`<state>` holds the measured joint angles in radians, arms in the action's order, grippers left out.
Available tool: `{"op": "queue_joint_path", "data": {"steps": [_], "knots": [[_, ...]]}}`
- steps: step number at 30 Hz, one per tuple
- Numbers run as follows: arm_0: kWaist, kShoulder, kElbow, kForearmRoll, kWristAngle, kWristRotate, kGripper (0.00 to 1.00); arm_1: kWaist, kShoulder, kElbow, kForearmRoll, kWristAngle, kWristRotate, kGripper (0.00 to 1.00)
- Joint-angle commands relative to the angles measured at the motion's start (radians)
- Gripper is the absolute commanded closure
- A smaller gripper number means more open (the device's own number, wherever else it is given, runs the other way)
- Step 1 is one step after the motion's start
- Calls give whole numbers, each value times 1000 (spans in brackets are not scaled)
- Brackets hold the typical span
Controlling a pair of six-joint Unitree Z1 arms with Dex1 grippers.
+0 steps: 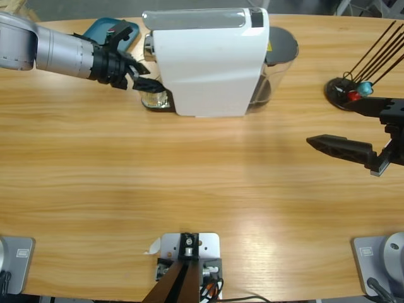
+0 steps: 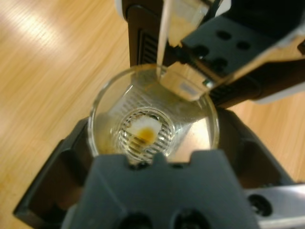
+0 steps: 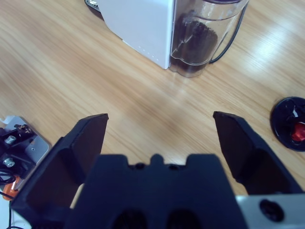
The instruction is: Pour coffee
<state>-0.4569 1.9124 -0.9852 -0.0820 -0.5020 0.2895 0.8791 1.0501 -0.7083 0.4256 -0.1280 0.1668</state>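
Holding the glass tumbler (image 2: 155, 129) under the spout of the coffee machine (image 1: 205, 63), your left gripper (image 1: 148, 83) clasps it so the coffee (image 2: 145, 136) collects inside, while your right gripper (image 3: 159, 138) waits wide apart from the machine.

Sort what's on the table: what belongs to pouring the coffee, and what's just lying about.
Belongs to the job:
glass tumbler under the machine's spout, between the left gripper jaws
coffee, still to fill the tumbler
coffee machine

Lying about:
capsule stand with red and blue capsules
teal tray
right gripper, open, idle
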Motion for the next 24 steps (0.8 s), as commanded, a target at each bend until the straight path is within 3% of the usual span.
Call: {"op": "queue_joint_path", "data": {"steps": [1, 7, 17, 24], "knots": [[53, -77, 50, 41, -20, 40, 105, -9, -12, 38, -11, 14, -10, 4], [95, -139, 57, 74, -1, 62, 104, -9, -11, 39, -12, 21, -12, 4], [58, -198, 118, 104, -16, 68, 105, -9, -15, 39, -13, 19, -12, 4], [53, -376, 221, 134, 0, 27, 120, -9, -15, 43, -16, 16, -12, 4]]}}
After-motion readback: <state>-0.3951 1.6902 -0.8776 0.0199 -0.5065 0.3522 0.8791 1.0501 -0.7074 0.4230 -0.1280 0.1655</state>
